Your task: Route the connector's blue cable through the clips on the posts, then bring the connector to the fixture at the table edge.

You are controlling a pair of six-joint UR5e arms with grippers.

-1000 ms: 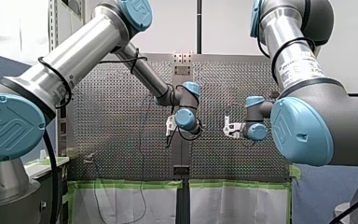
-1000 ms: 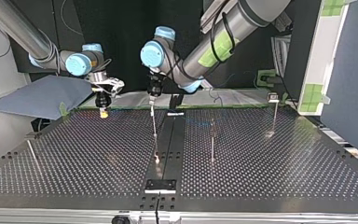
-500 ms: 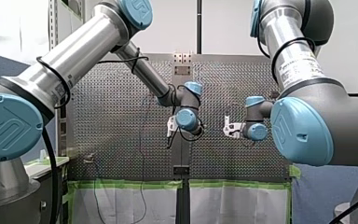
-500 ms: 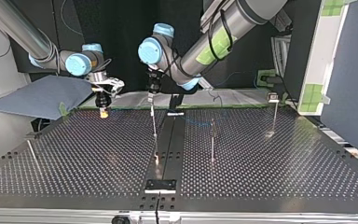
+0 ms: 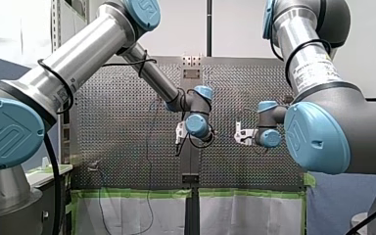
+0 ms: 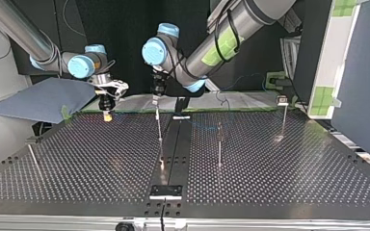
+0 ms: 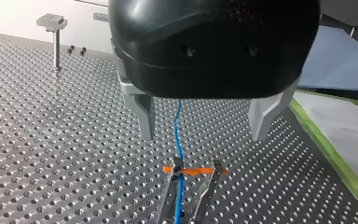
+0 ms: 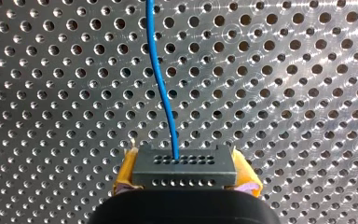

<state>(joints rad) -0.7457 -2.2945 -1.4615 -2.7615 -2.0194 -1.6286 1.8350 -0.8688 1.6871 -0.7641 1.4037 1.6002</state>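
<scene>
**Position.** The connector point(image 8: 184, 167), a dark block with rows of holes, sits clamped between the yellow pads point(image 8: 126, 175) of my right gripper point(image 8: 186, 178). It is held above the perforated table point(image 8: 284, 93) at the far left of the top view. The blue cable point(image 8: 161, 70) leaves the connector's upper face and runs away over the table. In the left wrist view it passes along one prong of a clip point(image 7: 193, 175), beside an orange band. Whether it is fully seated there cannot be told.

**End effectors.** My left gripper point(image 7: 203, 123) hangs over that clip. Its metal fingers point(image 7: 144, 114) are apart, one on each side of the cable and touching nothing.

**Procedure (judged).**
1. Lower the left gripper squarely, with the cable centred between the fingers.
2. Close on the cable only, clear of the clip's prongs.
3. Move the right gripper only as the cable allows, so that slack neither lifts the cable out of the clip nor strains the connector.

**Count.**
- Connector: one.
- Blue cable: one.
- Grippers: two.
- Upright posts point(image 6: 219, 144): four in the top view.
- Of these posts point(image 6: 33, 156), one is at that view's left.
- Clips: one is plain; the other post heads are too small to read.
- Dark plate point(image 6: 165, 191): one, at the near table edge, probably the fixture.
</scene>
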